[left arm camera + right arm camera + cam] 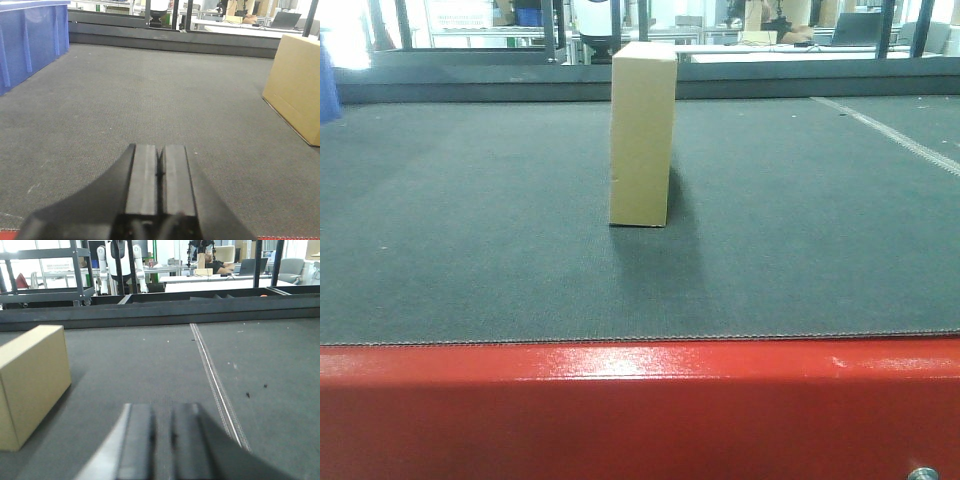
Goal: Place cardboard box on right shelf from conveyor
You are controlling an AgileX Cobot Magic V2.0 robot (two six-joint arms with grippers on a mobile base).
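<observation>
The tan cardboard box (642,135) stands upright on its narrow end in the middle of the conveyor (470,250), a dark grey belt with a red front frame (620,410). In the left wrist view the cardboard box (297,85) is ahead and to the right of my left gripper (160,147), which is shut and empty, low over the belt. In the right wrist view the cardboard box (32,382) lies ahead to the left of my right gripper (162,407), which is open by a narrow gap with only belt showing between the fingers. The right shelf is out of view.
A blue plastic bin (30,45) stands on the belt at the far left. A white stitched seam (215,385) crosses the belt on the right. A dark rail (640,85) bounds the belt's far side, with tables and racks behind it.
</observation>
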